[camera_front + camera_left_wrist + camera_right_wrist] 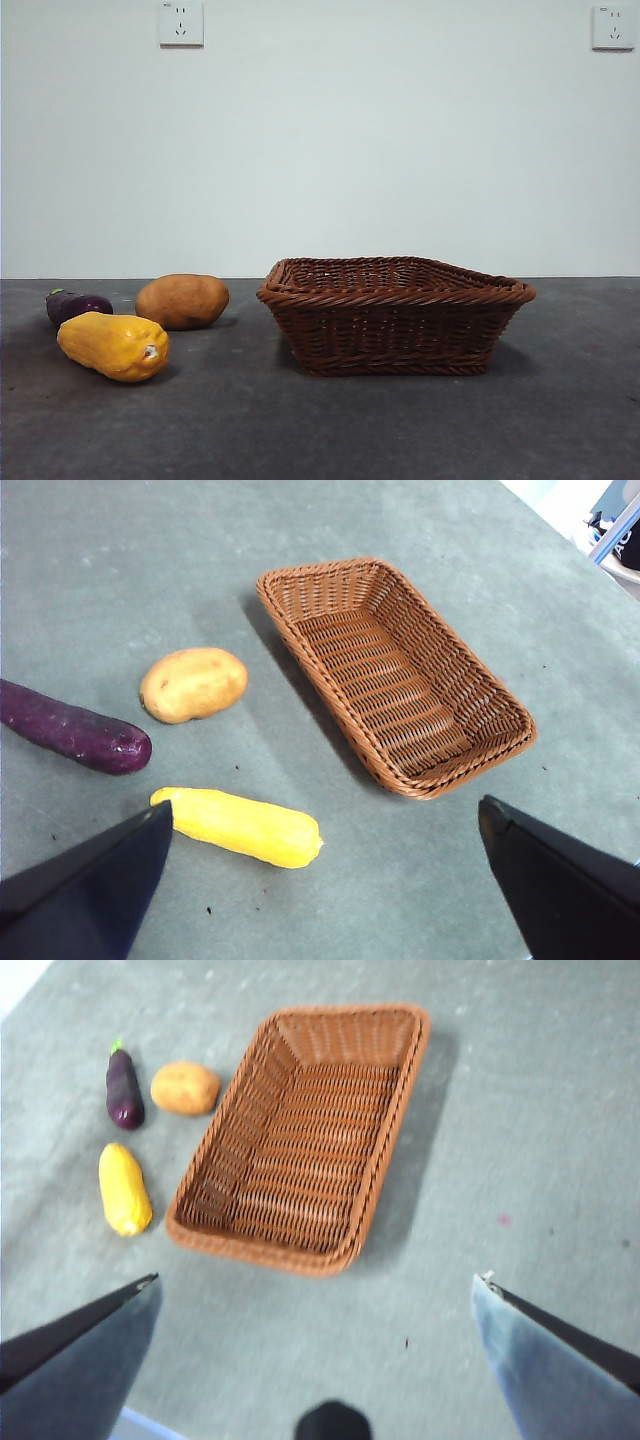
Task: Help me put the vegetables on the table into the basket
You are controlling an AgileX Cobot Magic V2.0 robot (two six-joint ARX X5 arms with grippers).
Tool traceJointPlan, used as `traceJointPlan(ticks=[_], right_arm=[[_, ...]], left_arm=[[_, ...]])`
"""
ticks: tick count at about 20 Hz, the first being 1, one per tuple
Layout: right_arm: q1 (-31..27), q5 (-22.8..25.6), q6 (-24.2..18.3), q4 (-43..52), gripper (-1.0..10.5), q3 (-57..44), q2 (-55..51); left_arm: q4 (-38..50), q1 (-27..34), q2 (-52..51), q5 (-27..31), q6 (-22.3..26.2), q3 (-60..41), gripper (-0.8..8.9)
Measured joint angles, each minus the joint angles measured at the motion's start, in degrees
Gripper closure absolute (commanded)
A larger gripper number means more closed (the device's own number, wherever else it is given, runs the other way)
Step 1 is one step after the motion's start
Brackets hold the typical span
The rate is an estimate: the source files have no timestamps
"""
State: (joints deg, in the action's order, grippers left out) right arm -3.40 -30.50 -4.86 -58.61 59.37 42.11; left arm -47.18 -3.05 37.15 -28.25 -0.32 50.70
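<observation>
The brown potato [183, 300], the bumpy yellow vegetable [114, 345] and the dark purple eggplant [77, 304] lie together on the dark grey table [320, 430], left of the empty wicker basket [395, 312]. In the left wrist view the potato [193, 683], yellow vegetable [240, 826], eggplant [72, 729] and basket [395, 675] lie below my left gripper [320, 880], which is open, empty and high above them. In the right wrist view my right gripper [315, 1360] is open and empty, high over the table to the side of the basket [300, 1135], with the potato [185, 1087], eggplant [124, 1088] and yellow vegetable [124, 1189] beside it.
A white wall with two power sockets [181, 22] stands behind the table. Neither arm shows in the front view. A table edge and some clutter [620, 535] show at a corner of the left wrist view.
</observation>
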Motion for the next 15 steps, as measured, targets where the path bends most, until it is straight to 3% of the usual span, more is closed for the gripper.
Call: traceJointPlan(ticks=[7, 15], right_arm=[[3.04, -2.45, 4.39, 14.34, 3.5, 0.22, 16.79], [13.07, 7.23, 5.57, 18.27, 3.5, 12.15, 43.34]], left_arm=[[0.0, 0.0, 1.16, 0.0, -0.15, 0.0, 1.85], [0.04, 0.0, 3.56, 0.0, -0.35, 0.0, 1.85]])
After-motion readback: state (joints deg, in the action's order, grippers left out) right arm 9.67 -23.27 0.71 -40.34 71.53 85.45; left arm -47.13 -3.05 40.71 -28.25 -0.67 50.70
